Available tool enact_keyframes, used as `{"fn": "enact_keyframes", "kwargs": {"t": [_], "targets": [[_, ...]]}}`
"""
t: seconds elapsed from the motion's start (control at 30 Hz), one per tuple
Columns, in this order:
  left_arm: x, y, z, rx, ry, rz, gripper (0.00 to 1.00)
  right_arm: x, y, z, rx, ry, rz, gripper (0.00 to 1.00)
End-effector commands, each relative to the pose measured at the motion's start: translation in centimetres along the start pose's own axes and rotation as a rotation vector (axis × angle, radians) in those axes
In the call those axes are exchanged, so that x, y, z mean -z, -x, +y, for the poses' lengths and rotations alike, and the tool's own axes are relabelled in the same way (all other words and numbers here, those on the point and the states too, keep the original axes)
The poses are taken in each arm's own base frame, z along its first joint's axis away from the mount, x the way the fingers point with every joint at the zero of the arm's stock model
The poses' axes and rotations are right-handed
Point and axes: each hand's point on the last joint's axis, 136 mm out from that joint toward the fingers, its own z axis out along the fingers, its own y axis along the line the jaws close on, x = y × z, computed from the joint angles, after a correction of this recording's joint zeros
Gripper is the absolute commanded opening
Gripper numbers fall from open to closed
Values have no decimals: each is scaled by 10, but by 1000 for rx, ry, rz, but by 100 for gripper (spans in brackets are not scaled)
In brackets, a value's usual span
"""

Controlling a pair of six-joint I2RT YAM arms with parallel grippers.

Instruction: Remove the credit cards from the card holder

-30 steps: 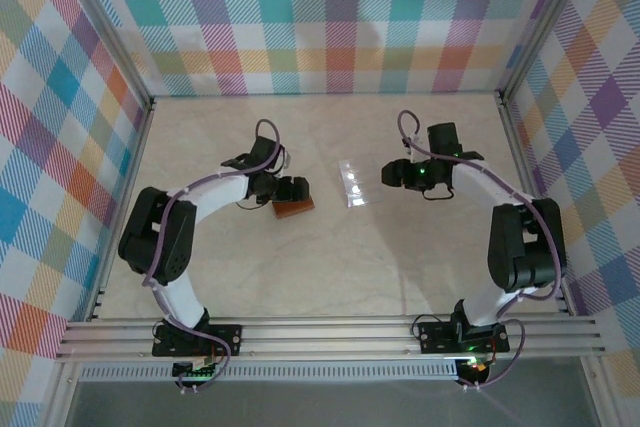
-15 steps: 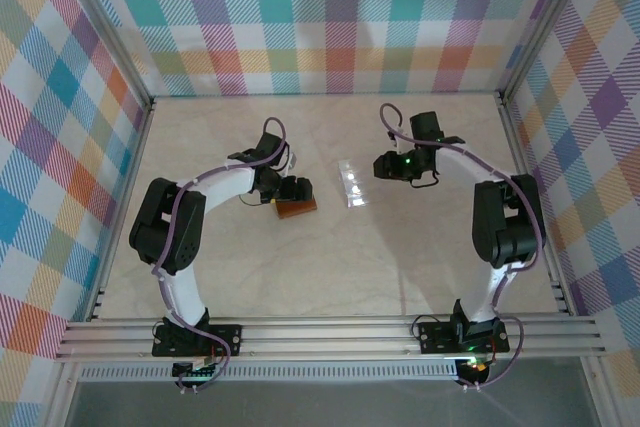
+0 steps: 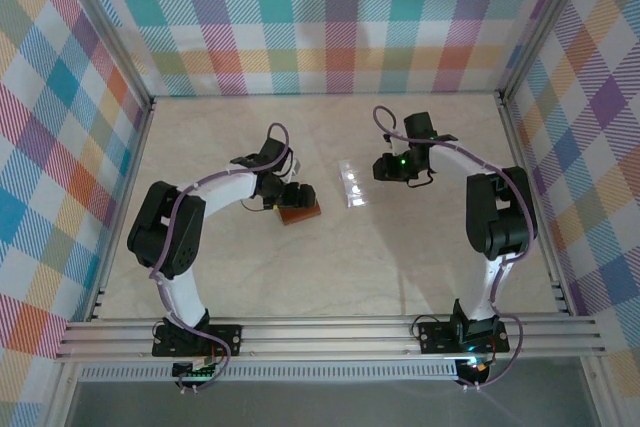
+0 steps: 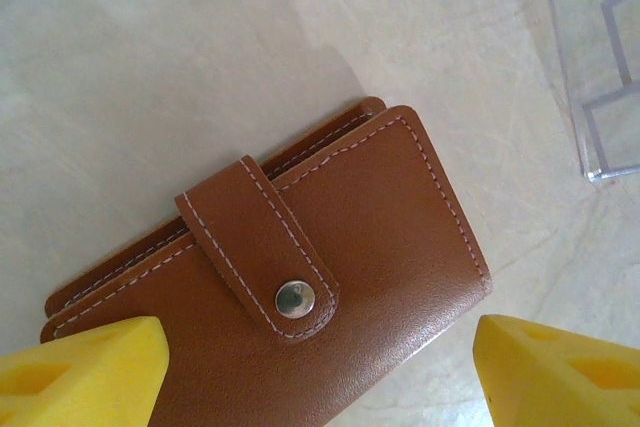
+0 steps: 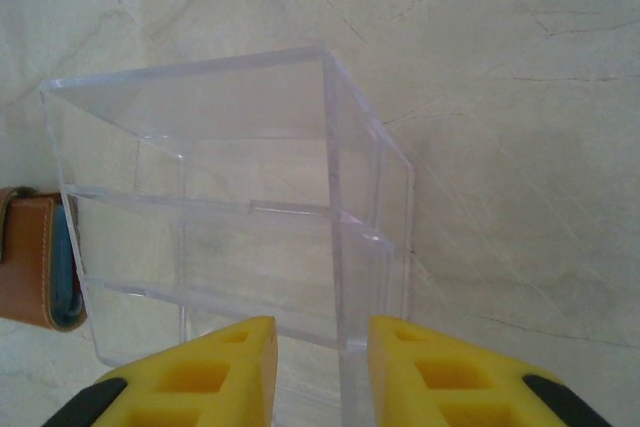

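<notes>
- If closed straight down from here, would clamp the card holder (image 4: 380,237) across both leaves and pin it shut; strap (image 4: 255,237) buttoned at the snap (image 4: 295,298), so no access to the credit cards without popping that first
- Could also skid the holder across the table (image 3: 400,267) on a one-sided touch: smooth leather on a smooth top, lying skewed to the finger line
- Risk of shoving it into the clear box (image 4: 605,77) just beyond its far corner
- Left gripper (image 4: 320,372): spread wide, holding nothing, right over the holder, yellow fingers (image 4: 80,372) off either end, snap roughly midway; cannot tell whether touching
- Right gripper (image 5: 320,357): nearly pressed together, narrow gap, at the near wall of the clear box; cannot tell whether pinching that wall; may drag or tip the box if gripped
- Card holder: flat on the table, closed, strap up, left of the box, box between it and the right gripper
- Credit cards: judged inside the shut holder, none out yet
</notes>
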Motion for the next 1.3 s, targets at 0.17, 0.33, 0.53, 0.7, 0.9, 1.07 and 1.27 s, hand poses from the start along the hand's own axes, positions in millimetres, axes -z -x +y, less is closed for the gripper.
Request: {"fn": "enact_keyframes", "kwargs": {"t": [0.17,0.33,0.53,0.7,0.9,1.07,1.27], "targets": [[-8,-74,-2,94,12,215,81,-8,-2,7,14,-20,14,24],[-5,-88,-6,116,13,224,81,-11,-7,9,-32,-44,11,21],[-3,-100,-11,144,0,229,81,-12,-12,12,-89,-113,-2,19],[-4,-113,-10,172,10,241,82,-14,-13,11,-163,-159,-17,19],[2,-118,-12,205,2,216,83,-21,-13,16,-208,-182,-29,18],[20,-108,-14,209,16,151,84,-26,-11,25,-234,-191,-41,18],[39,-95,-10,178,76,100,84,-31,-9,35,-221,-184,-36,21]]}}
